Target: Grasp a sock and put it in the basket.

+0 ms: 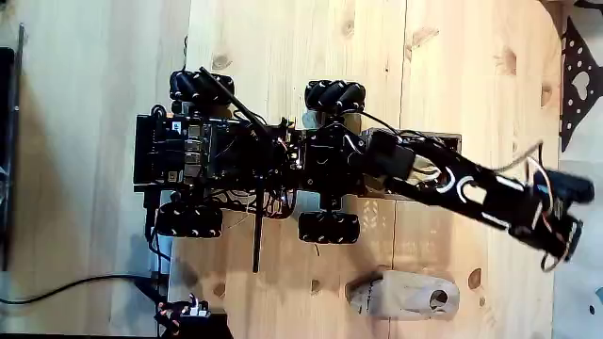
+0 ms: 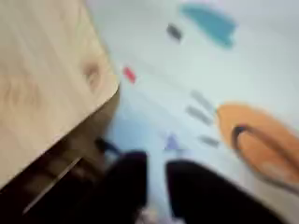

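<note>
In the fixed view the pale grey-white sock (image 1: 405, 294) lies flat on the wooden board near the bottom edge, its round dark-ringed spot toward the right. The basket (image 1: 450, 141) sits at the front of the wheeled robot body (image 1: 236, 155), mostly covered by the black arm stretched out to the right. My gripper (image 1: 563, 240) hangs at the board's right edge, up and to the right of the sock and well apart from it. The blurred wrist view shows my two dark fingers (image 2: 126, 191) slightly apart over a patterned floor, nothing between them.
Four mecanum wheels (image 1: 329, 226) flank the robot body. A black pattern with white dots and a heart is on the floor covering at upper right. A black cable (image 1: 75, 281) and a small wired part (image 1: 188, 311) lie at bottom left. The wrist view shows the board's corner (image 2: 93, 84).
</note>
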{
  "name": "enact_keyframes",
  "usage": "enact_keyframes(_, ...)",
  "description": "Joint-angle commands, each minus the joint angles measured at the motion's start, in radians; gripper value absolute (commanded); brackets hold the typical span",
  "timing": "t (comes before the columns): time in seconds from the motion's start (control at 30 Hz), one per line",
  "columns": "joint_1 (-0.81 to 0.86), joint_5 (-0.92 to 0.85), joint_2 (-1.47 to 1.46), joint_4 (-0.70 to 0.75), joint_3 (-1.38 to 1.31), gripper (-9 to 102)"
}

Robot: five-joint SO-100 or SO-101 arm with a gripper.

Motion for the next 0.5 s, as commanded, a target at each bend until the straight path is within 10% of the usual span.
enact_keyframes(0.0,0.043,-0.021,-0.043,-0.011,-0.087,1)
enact_keyframes(0.13,0.124,0.210,-0.207,0.066,-0.241,7)
enact_keyframes(0.47,0.161,0.061,-0.476,0.239,-0.305,20)
